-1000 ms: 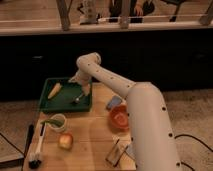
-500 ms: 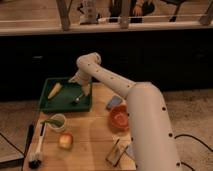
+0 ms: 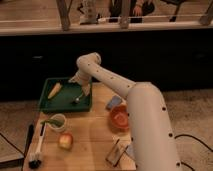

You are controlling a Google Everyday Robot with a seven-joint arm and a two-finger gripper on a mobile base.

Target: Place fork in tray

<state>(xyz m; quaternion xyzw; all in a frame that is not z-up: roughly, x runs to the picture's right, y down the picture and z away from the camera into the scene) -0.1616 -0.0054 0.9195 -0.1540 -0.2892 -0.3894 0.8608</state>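
The dark green tray point(image 3: 50, 104) sits at the back left of the wooden table. A yellow corn-like piece point(image 3: 54, 90) lies in its left half. The thin grey fork point(image 3: 79, 97) lies in the tray's right half, slanted, head toward the front. My gripper point(image 3: 84, 87) hangs over the tray's right side, right above the fork's handle end. Whether it touches the fork I cannot tell.
An orange bowl point(image 3: 119, 117) stands right of centre, a blue packet point(image 3: 113, 103) behind it. A white cup with a green-handled utensil point(image 3: 56, 121), an apple point(image 3: 65, 140) and a white-handled black-headed brush point(image 3: 38, 146) sit front left. A snack packet point(image 3: 116, 153) lies at the front.
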